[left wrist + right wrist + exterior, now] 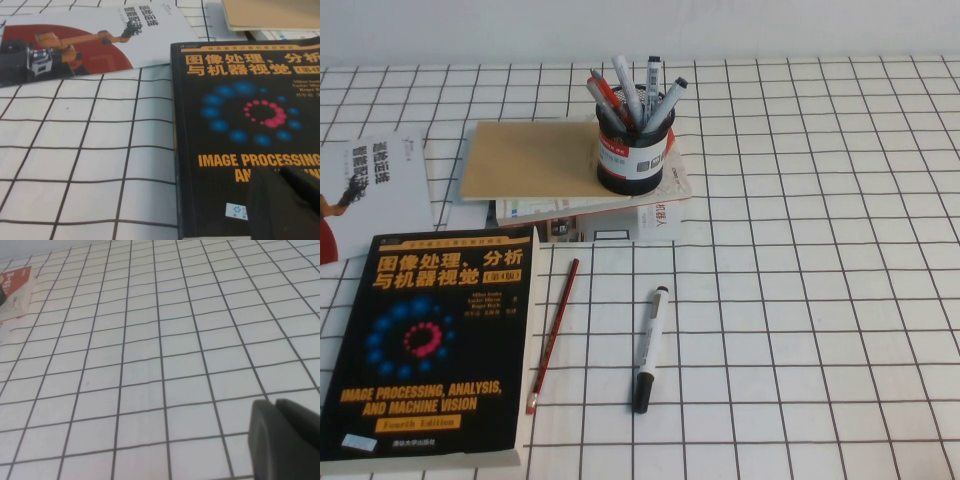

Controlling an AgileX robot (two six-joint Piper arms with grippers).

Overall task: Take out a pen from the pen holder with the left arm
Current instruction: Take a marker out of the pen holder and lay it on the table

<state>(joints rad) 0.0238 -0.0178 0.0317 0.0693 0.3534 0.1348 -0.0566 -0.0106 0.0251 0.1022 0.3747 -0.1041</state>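
Observation:
A black round pen holder [633, 158] stands on a stack of books at the back middle, with several pens [638, 93] sticking up out of it. Neither arm shows in the high view. My left gripper [280, 172] appears only in the left wrist view, shut and empty, hovering over the near part of a black textbook [240, 115]. The pen holder lies outside that view. My right gripper [275, 402] is shut with nothing in it, above bare checked tablecloth.
A black-and-white marker [650, 349] and a red pencil [553, 335] lie on the cloth in front of the stack. The black textbook [430, 350] fills the front left. A white booklet [370, 190] lies at far left. A tan notebook [535, 160] tops the stack.

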